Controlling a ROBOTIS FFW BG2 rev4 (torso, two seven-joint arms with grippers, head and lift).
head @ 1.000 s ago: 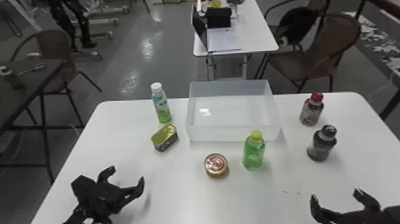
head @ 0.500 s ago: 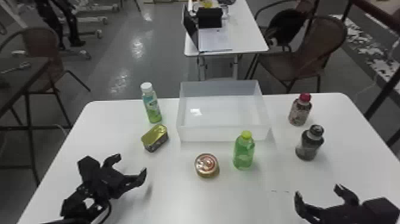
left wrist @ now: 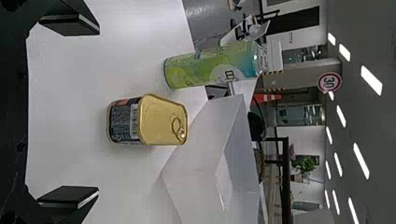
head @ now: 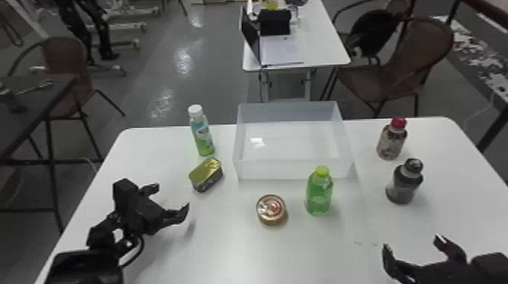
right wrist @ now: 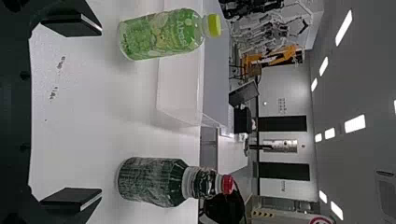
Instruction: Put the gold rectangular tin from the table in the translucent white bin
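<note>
Tin (head: 206,175) sits on the worktop (head: 226,249) just beside the white-capped bottle (head: 202,134), left claw (head: 172,196) wide and empty nearby. Overreaching might topple that bottle; a skewed grip could drop it short of the bin (head: 291,170).

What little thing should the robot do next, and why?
Probably slide the left gripper forward toward the gold tin. Its fingers look open, with nothing between them, and the tin sits on the table a little ahead, outside the translucent bin.
</note>
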